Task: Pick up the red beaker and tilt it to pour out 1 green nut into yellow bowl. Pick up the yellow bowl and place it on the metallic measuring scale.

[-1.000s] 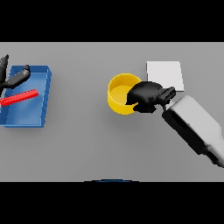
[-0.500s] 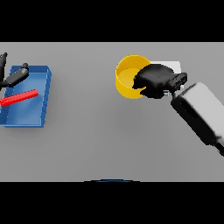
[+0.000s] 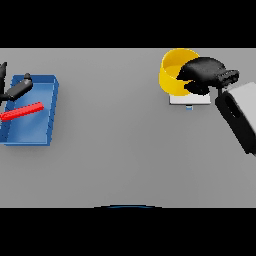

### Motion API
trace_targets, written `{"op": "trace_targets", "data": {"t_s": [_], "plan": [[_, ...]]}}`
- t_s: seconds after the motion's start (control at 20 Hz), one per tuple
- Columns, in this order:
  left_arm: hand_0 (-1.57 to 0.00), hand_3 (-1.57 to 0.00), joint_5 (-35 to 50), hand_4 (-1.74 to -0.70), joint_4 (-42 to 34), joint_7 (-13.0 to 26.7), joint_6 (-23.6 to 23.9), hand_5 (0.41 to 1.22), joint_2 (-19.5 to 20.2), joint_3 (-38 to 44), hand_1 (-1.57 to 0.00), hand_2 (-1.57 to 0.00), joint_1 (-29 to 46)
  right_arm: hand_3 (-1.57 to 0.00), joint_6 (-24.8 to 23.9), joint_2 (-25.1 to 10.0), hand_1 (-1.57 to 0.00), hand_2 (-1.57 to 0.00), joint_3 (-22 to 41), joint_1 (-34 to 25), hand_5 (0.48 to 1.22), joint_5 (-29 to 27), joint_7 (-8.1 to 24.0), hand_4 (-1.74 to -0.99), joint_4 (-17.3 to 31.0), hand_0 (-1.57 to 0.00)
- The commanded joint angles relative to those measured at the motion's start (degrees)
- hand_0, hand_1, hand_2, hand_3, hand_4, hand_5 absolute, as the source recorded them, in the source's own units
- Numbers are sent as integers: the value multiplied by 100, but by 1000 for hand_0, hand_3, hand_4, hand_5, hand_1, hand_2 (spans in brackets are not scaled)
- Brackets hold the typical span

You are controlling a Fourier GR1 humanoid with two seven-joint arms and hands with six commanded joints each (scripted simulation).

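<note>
The yellow bowl [image 3: 172, 72] hangs above the light metallic scale [image 3: 189, 99] at the far right, covering most of it. My right hand [image 3: 205, 72] has its fingers curled over the bowl's right rim. At the left edge my left hand [image 3: 15, 90] stays over the blue tray [image 3: 47, 117], fingers relaxed and holding nothing. A red stick-like beaker [image 3: 22, 111] lies in that tray just below the hand. No green nut shows in the bowl from here.
The blue tray's walls stand at the far left of the grey table [image 3: 115, 150]. My right forearm [image 3: 240, 117] slants in from the right edge.
My right hand has carried the yellow bowl up and to the right, from the table beside the scale to over the scale. The left hand has barely moved.
</note>
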Motion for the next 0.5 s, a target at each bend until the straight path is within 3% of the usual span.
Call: {"op": "trace_targets", "data": {"t_s": [0.0,0.25,0.45], "plan": [[1,1,15,-833,-14,11,-5,769,11,19,1,1,-25,-1181,-92,12,-1571,-1571,3,-61,1221,37,-39,-1720,173,-1571],[1,1,-1,-819,45,-15,-52,763,54,18,1,1,17,-1227,-591,120,-1571,-1571,16,-256,1221,158,-274,-1722,1341,-1571],[1,1,-4,-811,13,30,-46,753,23,-5,1,1,0,-1390,-1018,247,-1567,-1571,84,-319,1221,226,-487,-1724,1974,-1571]]}}
